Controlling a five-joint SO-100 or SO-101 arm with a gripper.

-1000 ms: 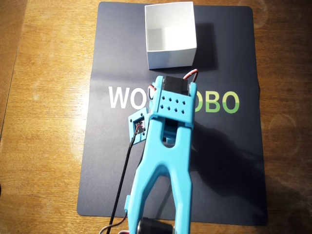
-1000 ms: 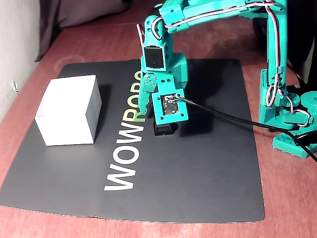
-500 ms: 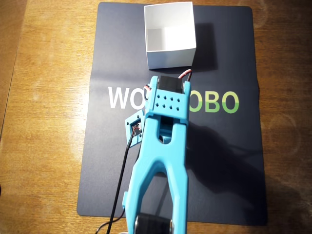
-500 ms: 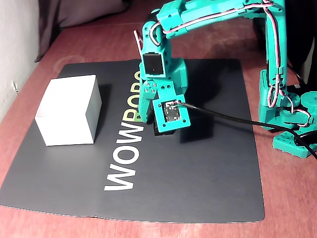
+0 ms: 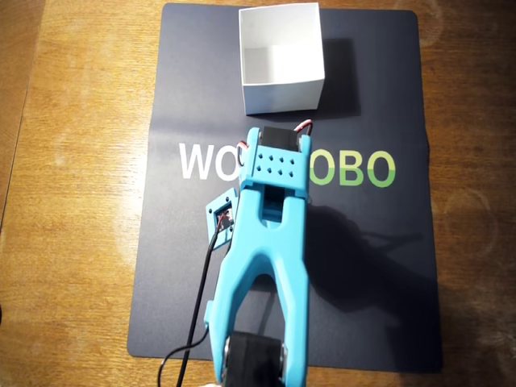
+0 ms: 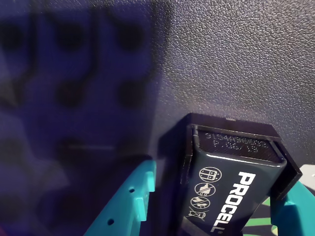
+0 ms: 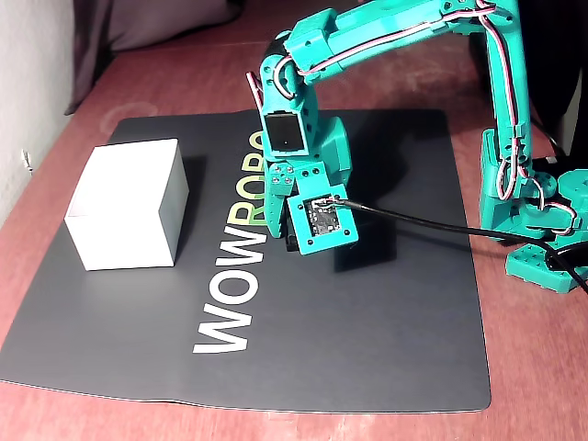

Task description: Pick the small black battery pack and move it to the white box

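Observation:
The small black battery pack (image 6: 236,182), with white "PROCELL" lettering, lies on the dark mat between my teal fingers in the wrist view. My gripper (image 6: 216,196) is open and straddles it. The left finger (image 6: 129,206) stands a gap away from it and the right finger (image 6: 293,209) is close against its side. In the overhead view the gripper (image 5: 278,153) points down and hides the pack. The white box (image 5: 282,60) stands just beyond it, open on top. In the fixed view the gripper (image 7: 290,241) is low on the mat, to the right of the box (image 7: 124,204).
A dark mat (image 5: 363,282) with "WOWROBO" lettering covers the wooden table (image 5: 72,201). A black cable (image 5: 197,306) runs from the wrist camera across the mat. The arm's base (image 7: 537,211) stands at the mat's right edge in the fixed view.

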